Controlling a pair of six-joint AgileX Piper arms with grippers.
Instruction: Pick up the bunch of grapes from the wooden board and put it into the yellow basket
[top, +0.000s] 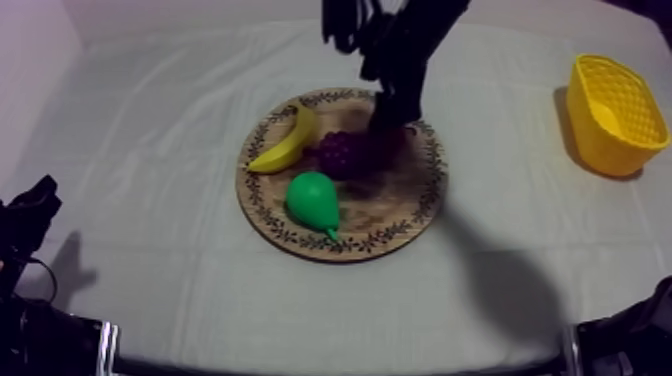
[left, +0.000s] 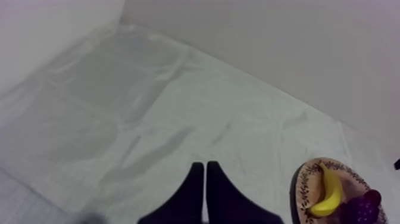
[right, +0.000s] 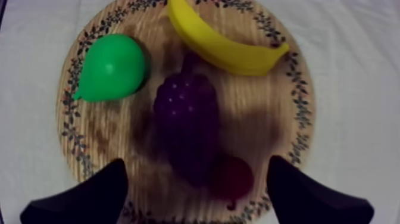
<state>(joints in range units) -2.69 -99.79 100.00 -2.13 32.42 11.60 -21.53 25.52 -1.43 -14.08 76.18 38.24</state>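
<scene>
Nearest, at about 8 o'clock from the wooden board (top: 400, 205) in the top view, my left gripper (left: 205, 169) sits low over the grey-white cloth (top: 150, 130), its fingers pressed together into a narrow wedge with nothing between them. On the board the green pear (top: 312, 200) lies closest, at 7 o'clock, its stalk towards the rim. Just past the centre, towards 12 o'clock, lies the bunch of grapes (right: 187, 113). It is dark purple, knobbly with round berries, broad at one end and tapering at the other. Its short stem points at the banana (right: 226, 44), which curves along the rim at 10 o'clock. The small red fruit (right: 232, 177) sits just beside the bunch's tapered end. My right gripper (right: 197, 162) hangs over that end, fingers spread wide to either side and pinching nothing. The right wrist view gives that spread plainly, whereas from above the arm covers the fingers. The top view adds the yellow basket (top: 610, 115), well apart at 2 o'clock from the board.
</scene>
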